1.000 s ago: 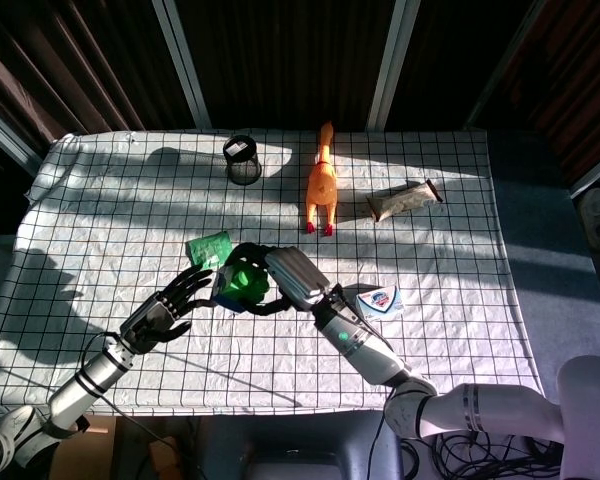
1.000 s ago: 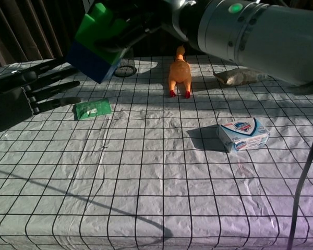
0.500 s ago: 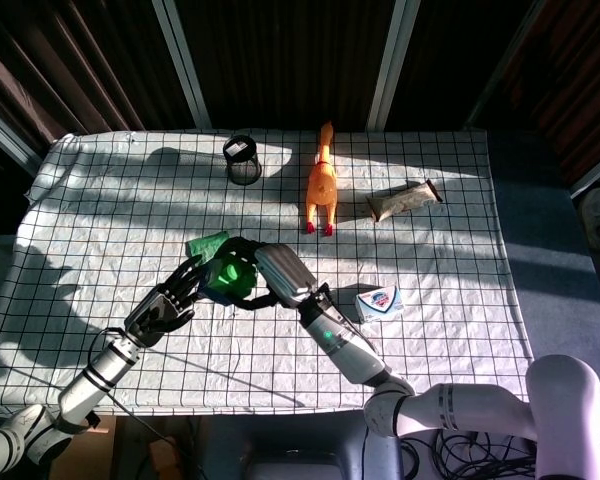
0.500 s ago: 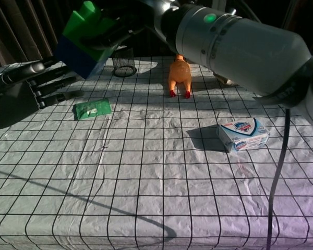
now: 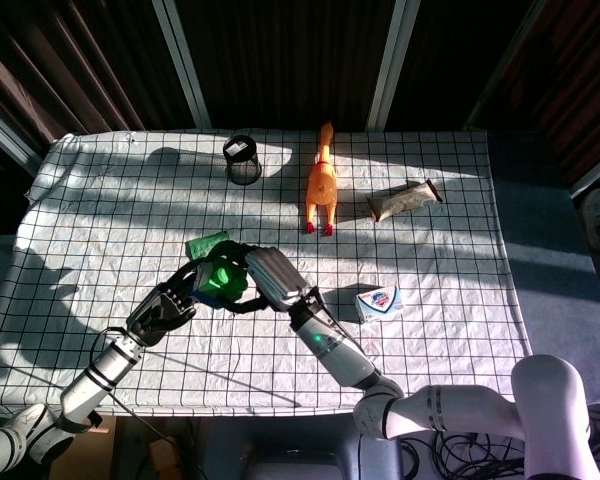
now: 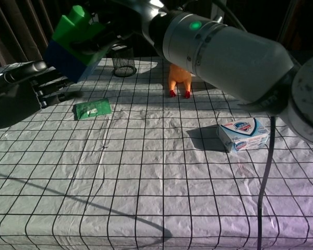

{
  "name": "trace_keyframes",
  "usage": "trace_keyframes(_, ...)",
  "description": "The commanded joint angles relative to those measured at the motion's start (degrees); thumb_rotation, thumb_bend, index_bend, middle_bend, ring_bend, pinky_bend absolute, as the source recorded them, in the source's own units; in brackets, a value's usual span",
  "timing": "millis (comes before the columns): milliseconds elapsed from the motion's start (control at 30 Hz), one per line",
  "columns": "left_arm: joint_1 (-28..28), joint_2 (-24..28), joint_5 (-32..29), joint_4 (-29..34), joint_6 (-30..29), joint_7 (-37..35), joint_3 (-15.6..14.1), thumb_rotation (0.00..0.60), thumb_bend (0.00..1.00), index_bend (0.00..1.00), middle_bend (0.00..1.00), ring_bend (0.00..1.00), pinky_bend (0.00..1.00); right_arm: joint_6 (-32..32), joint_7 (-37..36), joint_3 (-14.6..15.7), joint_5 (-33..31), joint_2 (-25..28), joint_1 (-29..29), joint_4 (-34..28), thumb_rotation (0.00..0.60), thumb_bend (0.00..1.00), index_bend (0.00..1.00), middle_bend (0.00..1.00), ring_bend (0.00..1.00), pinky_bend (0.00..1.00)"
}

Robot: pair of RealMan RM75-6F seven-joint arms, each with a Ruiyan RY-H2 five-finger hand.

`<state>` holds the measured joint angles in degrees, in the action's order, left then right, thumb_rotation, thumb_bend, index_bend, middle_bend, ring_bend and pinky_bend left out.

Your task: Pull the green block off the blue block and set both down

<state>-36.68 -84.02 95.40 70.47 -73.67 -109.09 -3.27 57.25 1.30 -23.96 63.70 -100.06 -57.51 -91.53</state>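
Observation:
The green block is still stuck on top of the blue block, and the pair is held tilted in the air above the table's left-middle. My right hand grips the pair from the right, with its fingers across the green block. My left hand is just below and left of the blue block, fingers spread, with the fingertips at the block's edge. Whether they touch it is unclear. In the head view the blue block is mostly hidden by the green block.
On the checked cloth lie a green packet, a black mesh cup, an orange rubber chicken, a brown wrapped roll and a soap box.
My right hand has carried the stacked blocks leftward. My left hand has come up to meet them, and the gap between it and the blue block has closed.

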Motion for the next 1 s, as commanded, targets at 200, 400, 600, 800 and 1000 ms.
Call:
trace_keyframes(200, 0.2, -0.6, -0.3, 0.0, -0.3, 0.7, 0.2, 0.6, 0.3, 0.25, 0.35, 0.19, 0.44, 1.4, -0.4, -0.6, 0.5, -1.7, -0.3, 1.2, 0.6, 0.33, 0.84, 0.63, 0.54, 0.44)
trace_keyframes(400, 0.3, -0.9, -1.2, 0.5, 0.2, 1.4, 0.7, 0.6, 0.33, 0.29, 0.37, 0.23, 0.47, 1.1, -0.6, -0.8, 0.1, -2.4, -0.7, 1.7, 0.6, 0.33, 0.84, 0.63, 0.54, 0.44)
trace_keyframes(600, 0.5, -0.5, -1.3, 1.3, 0.1, 0.2, 0.8, 0.6, 0.33, 0.33, 0.39, 0.29, 0.53, 1.4, 0.2, -0.8, -0.1, -4.1, -1.4, 3.2, 0.6, 0.33, 0.84, 0.63, 0.54, 0.44)
trace_keyframes(800, 1.1, -0.5, -1.7, 1.8, -0.3, 0.7, 1.1, 0.6, 0.33, 0.35, 0.4, 0.33, 0.58, 2.3, 1.0, -0.6, 0.4, -6.3, -2.0, 5.1, 0.6, 0.33, 0.83, 0.63, 0.54, 0.44)
trace_keyframes(1000, 1.6, -0.9, -2.7, 2.0, -0.1, 0.2, 1.7, 0.6, 0.39, 0.43, 0.46, 0.4, 0.65, 2.8, 0.1, -1.3, 0.3, -7.8, -2.1, 5.0, 0.6, 0.33, 0.83, 0.63, 0.54, 0.44)
